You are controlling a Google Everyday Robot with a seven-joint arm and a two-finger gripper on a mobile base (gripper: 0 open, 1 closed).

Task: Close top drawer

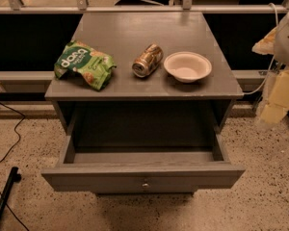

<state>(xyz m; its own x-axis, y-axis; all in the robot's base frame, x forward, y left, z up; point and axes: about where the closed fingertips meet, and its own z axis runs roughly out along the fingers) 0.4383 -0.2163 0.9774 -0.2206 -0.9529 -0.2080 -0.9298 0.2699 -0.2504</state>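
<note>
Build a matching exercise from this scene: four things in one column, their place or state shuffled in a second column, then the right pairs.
Things
1. top drawer
2. chip bag
3. can
4. gripper

Place or state
A. lying on its side, just left of the bowl
B. at the picture's right edge, away from the drawer
C. pulled far out
D. green, on the left part of the cabinet top

Pairs: 1-C, 2-D, 3-A, 4-B

top drawer [143, 176]: pulled fully out | cabinet [135, 32] top: chip bag [84, 64] left, can [147, 60] lying centre, bowl [187, 66] right | gripper [275, 102]: right edge, beside cabinet
</note>
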